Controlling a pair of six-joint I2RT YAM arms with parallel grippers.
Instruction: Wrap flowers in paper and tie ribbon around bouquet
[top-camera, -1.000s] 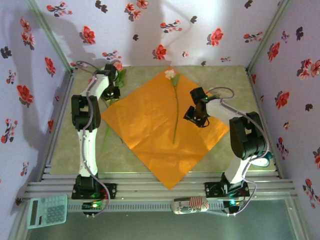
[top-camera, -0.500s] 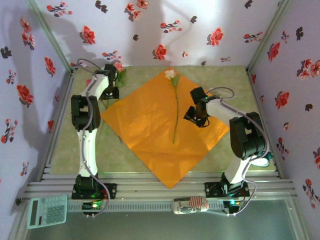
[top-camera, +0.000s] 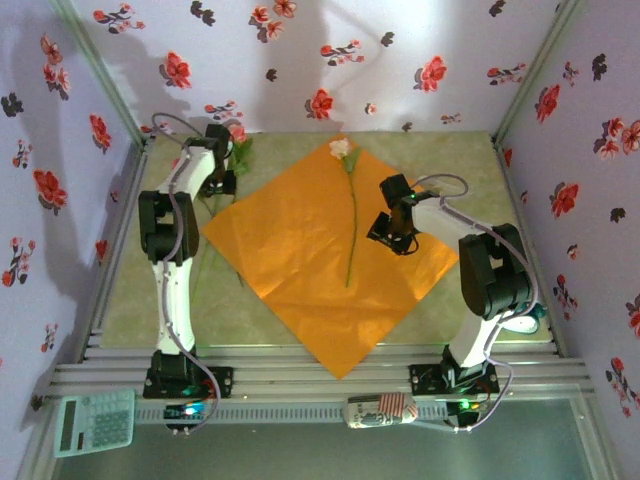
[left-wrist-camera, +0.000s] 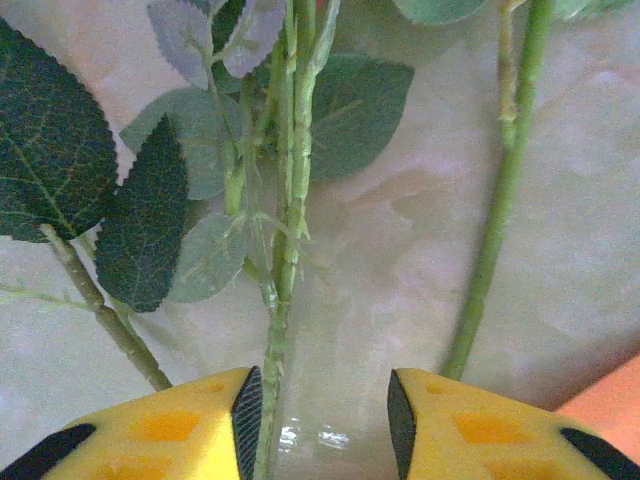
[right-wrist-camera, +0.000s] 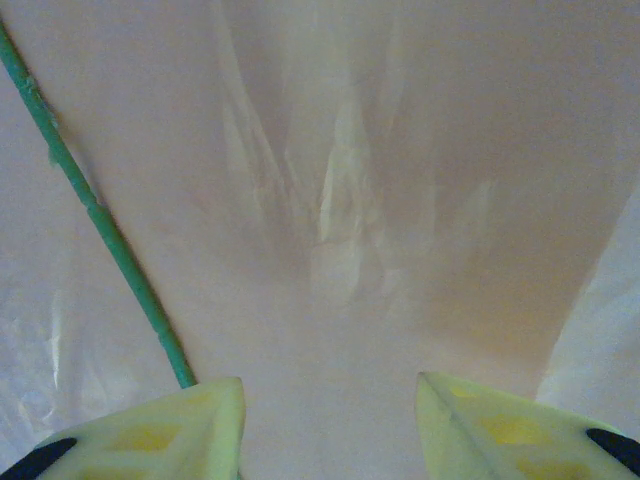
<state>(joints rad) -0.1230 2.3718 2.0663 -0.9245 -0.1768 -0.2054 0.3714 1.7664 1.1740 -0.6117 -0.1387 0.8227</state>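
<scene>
At the far left of the surface (left-wrist-camera: 420, 260), my left fingers (left-wrist-camera: 180, 425) stand part open and empty over the thin green-stemmed artificial flowers (left-wrist-camera: 290, 200). The stems look light, stiff and slippery, so I grip bare stem below the leaves. Over the thin orange paper sheet (top-camera: 290, 250), my right fingers (right-wrist-camera: 150, 430) hover open and empty.

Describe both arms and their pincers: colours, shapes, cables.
The left arm and right arm have white tubular links, chunky black joints and grey cables looping alongside. The left pincer and right pincer carry blocky yellow fingers; the left's inner pads are black.
</scene>
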